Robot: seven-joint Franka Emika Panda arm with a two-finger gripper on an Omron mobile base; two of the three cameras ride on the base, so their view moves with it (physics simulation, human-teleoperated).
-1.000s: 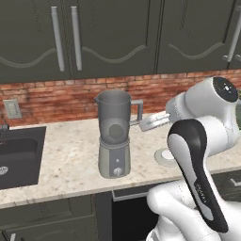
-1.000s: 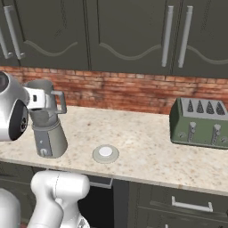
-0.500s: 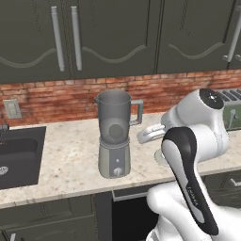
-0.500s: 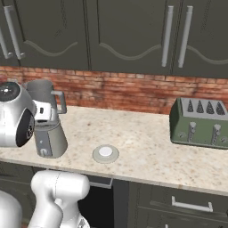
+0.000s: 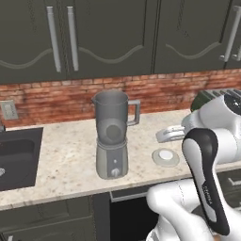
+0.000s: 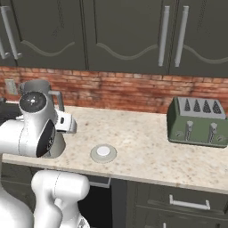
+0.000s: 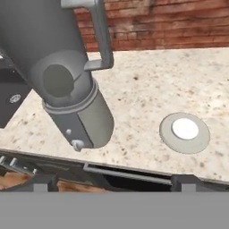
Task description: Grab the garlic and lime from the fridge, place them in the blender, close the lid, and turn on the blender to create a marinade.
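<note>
Standing near the counter's [image 5: 70,155] front edge in the left base view, the blender [image 5: 112,134] waits uncapped, the lid [image 6: 103,153] lying flat beside it in the right, while the hand view's 2 fingertips [image 7: 39,183] spread wide, gripping nothing

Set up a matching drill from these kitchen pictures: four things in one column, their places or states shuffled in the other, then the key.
1. see-through smoky grey blender jug
2. round pale grey-white lid
3. green slotted toaster
4. robot's claw

A. lying flat on the counter
B. at the counter's right end
C. open, holding nothing
D. uncovered, on its grey base

Pairs: 1-D, 2-A, 3-B, 4-C
</note>
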